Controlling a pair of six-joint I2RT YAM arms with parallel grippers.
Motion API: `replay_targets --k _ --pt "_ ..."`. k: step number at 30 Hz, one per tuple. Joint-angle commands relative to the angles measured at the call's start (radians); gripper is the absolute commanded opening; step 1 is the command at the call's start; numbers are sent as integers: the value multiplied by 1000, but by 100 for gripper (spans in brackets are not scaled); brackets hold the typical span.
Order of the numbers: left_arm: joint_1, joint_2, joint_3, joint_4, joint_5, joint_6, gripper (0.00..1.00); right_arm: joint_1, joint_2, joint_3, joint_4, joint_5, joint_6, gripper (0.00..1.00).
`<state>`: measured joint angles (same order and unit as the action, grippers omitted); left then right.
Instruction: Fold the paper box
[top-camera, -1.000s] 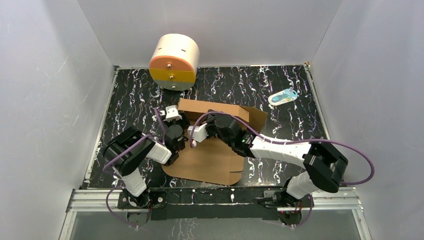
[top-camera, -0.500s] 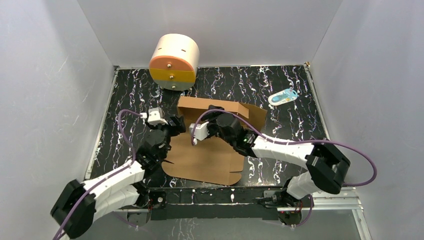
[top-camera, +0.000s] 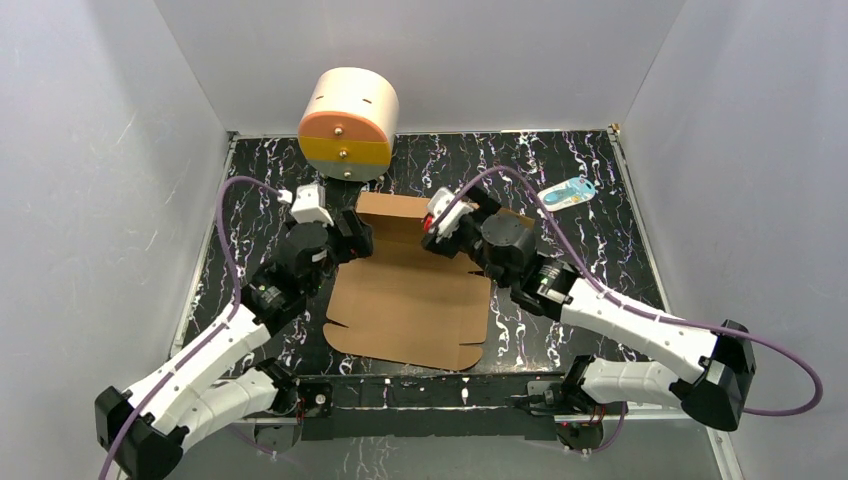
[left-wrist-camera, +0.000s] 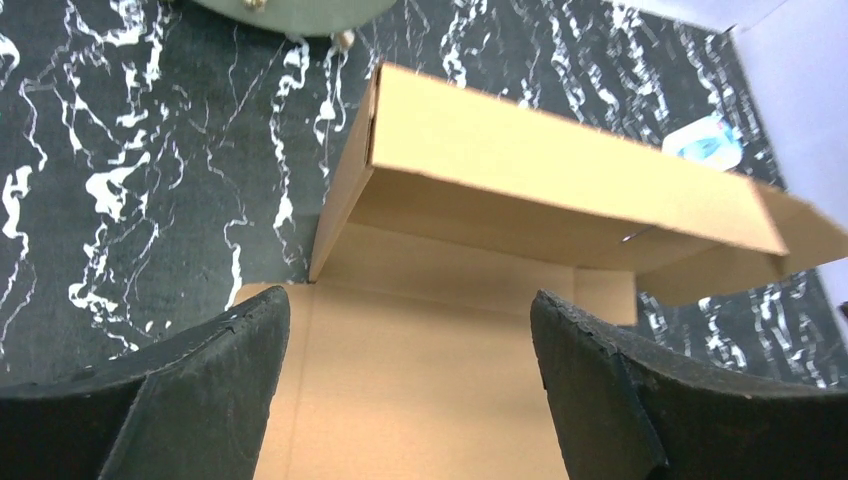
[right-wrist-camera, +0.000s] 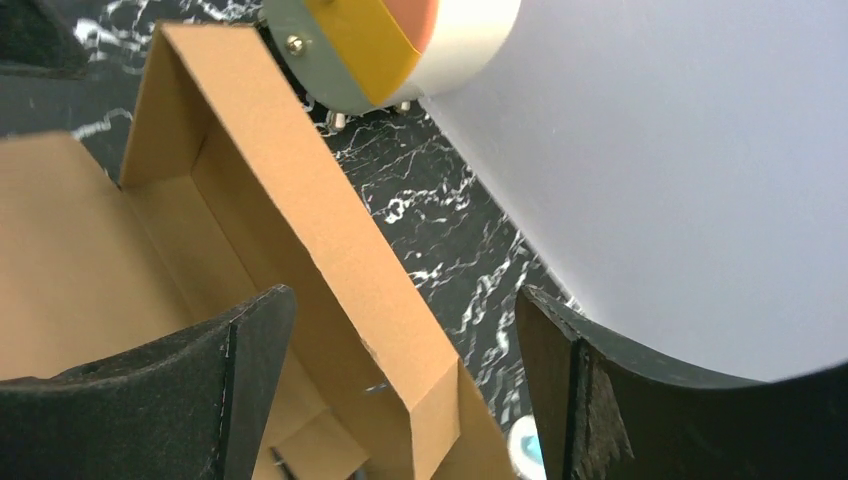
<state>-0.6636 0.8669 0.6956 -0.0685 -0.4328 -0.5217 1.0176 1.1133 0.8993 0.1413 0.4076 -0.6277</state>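
The paper box (top-camera: 410, 300) lies in the middle of the table as a brown cardboard sheet, its far wall (left-wrist-camera: 560, 170) folded up into a long hollow strip. My left gripper (top-camera: 352, 238) hovers at the wall's left end, open, with only the flat panel (left-wrist-camera: 420, 380) showing between its fingers (left-wrist-camera: 200, 390). My right gripper (top-camera: 438, 222) is over the wall's right part and is open too. In the right wrist view the wall's upper edge (right-wrist-camera: 340, 230) runs between the right fingers (right-wrist-camera: 620, 400) without touching them.
A round cream drum (top-camera: 348, 122) with orange and yellow drawers stands at the back left, just beyond the box. A small blue and white item (top-camera: 566, 193) lies at the back right. White walls (right-wrist-camera: 680, 180) enclose the black marbled table (top-camera: 560, 260).
Both grippers have opened wide. The arms have risen higher above the box, the left staying near the far wall's left end and the right shifting a little toward its right part.
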Motion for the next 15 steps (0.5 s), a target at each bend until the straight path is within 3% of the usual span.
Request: replay_targets --k 1,7,11,15 --pt "39 16 159 -179 42 -16 88 -61 -11 120 -171 127 443 89" --pt "254 164 299 -208 292 -35 87 -326 -42 93 -263 -68 862 86" --pt "351 256 343 -178 473 -51 86 -440 -36 46 -224 -247 1007 81" --pt "372 345 387 -178 512 -50 85 -496 -16 10 -172 -320 1099 77"
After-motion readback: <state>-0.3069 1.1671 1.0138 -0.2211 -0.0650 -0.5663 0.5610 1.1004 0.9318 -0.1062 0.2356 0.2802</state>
